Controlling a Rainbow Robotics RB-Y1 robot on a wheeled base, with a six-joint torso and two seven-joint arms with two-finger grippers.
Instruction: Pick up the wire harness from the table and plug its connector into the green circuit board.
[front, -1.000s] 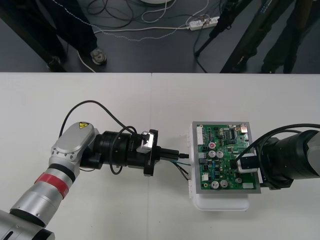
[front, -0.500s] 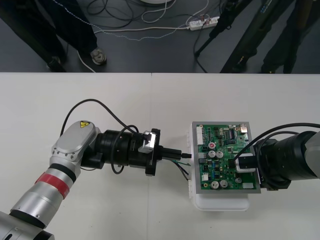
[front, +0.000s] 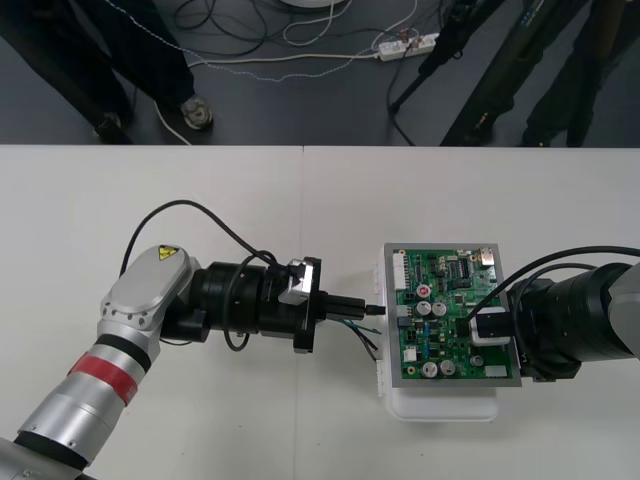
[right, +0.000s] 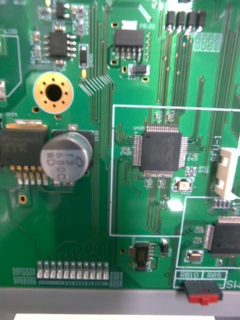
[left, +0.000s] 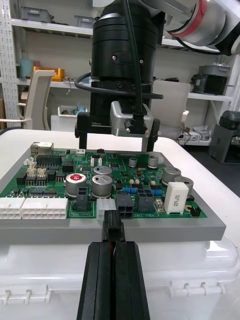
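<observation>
At the left edge of the green circuit board (front: 450, 290), the left gripper (front: 372, 311) is clenched on the wire harness's black plug (left: 113, 226). The plug is held at the board's rim, just before a black connector (left: 123, 204); it is not yet seated. The harness's wires (front: 358, 337) loop out beside that gripper, and the right gripper (front: 490, 328) hangs over the board's right side.
</observation>
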